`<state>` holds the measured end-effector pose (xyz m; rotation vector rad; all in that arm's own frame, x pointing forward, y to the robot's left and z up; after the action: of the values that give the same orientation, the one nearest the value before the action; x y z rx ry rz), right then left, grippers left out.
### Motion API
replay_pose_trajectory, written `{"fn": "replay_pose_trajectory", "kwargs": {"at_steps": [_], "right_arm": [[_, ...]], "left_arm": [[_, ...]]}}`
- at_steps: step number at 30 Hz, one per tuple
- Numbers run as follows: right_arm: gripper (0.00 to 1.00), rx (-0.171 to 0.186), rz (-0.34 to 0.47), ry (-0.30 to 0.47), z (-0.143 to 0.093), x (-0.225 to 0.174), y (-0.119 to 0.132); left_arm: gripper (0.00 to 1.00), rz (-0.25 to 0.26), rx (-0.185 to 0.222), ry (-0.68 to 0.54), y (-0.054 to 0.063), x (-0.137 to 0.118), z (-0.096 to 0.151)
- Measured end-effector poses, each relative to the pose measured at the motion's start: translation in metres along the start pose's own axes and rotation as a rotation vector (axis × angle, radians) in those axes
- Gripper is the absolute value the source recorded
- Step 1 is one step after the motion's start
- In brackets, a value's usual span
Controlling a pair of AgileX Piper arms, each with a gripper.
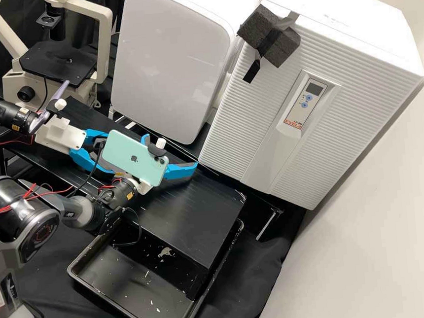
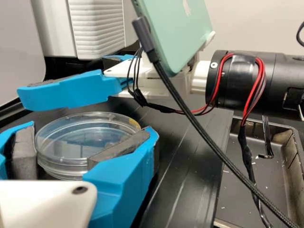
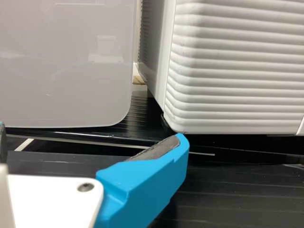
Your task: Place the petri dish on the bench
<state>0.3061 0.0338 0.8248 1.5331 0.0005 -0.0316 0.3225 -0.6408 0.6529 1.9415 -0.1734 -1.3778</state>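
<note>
In the high view, a ribbed white cabinet (image 1: pixel 351 57), a cream microscope (image 1: pixel 60 63) and a black tray (image 1: pixel 108 277) holding pale scraps stood around the black bench (image 1: pixel 192 215). The phone (image 1: pixel 133 158) on the right arm overlapped the left gripper (image 1: pixel 82 160); the right gripper (image 1: pixel 172 151) was spread wide and held nothing. The left wrist view revealed the petri dish (image 2: pixel 71 142) clasped between the left gripper's grey pads, over the bench: round, clear, nearly level, double-rimmed, with a yellowish spot at its edge. Whether it touched the bench or held anything, I couldn't tell.
</note>
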Motion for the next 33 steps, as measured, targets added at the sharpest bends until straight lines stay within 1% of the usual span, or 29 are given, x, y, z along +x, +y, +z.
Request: {"fn": "replay_pose_trajectory", "kwargs": {"at_steps": [1, 9, 21, 25, 26, 28, 29, 30, 33], "right_arm": [[1.00, 0.000, 0.000, 0.000, 0.000, 0.000, 0.000], [1.00, 0.000, 0.000, 0.000, 0.000, 0.000, 0.000], [1.00, 0.000, 0.000, 0.000, 0.000, 0.000, 0.000], [1.00, 0.000, 0.000, 0.000, 0.000, 0.000, 0.000], [1.00, 0.000, 0.000, 0.000, 0.000, 0.000, 0.000], [1.00, 0.000, 0.000, 0.000, 0.000, 0.000, 0.000], [1.00, 0.000, 0.000, 0.000, 0.000, 0.000, 0.000], [1.00, 0.000, 0.000, 0.000, 0.000, 0.000, 0.000], [1.00, 0.000, 0.000, 0.000, 0.000, 0.000, 0.000]], "left_arm": [[1.00, 0.000, 0.000, 0.001, 0.000, 0.000, 0.000], [1.00, -0.010, -0.007, 0.002, -0.004, 0.002, -0.002], [1.00, -0.010, -0.009, 0.002, -0.004, 0.002, -0.002], [1.00, -0.001, -0.008, 0.014, -0.004, 0.000, -0.004], [1.00, 0.003, -0.001, 0.024, -0.003, -0.003, -0.006], [1.00, 0.005, -0.003, 0.049, -0.003, -0.013, -0.010], [1.00, 0.011, 0.008, 0.062, -0.002, -0.019, -0.012], [1.00, 0.017, 0.010, 0.078, -0.001, -0.026, -0.013], [1.00, 0.046, -0.002, 0.107, 0.000, -0.047, -0.016]]}}
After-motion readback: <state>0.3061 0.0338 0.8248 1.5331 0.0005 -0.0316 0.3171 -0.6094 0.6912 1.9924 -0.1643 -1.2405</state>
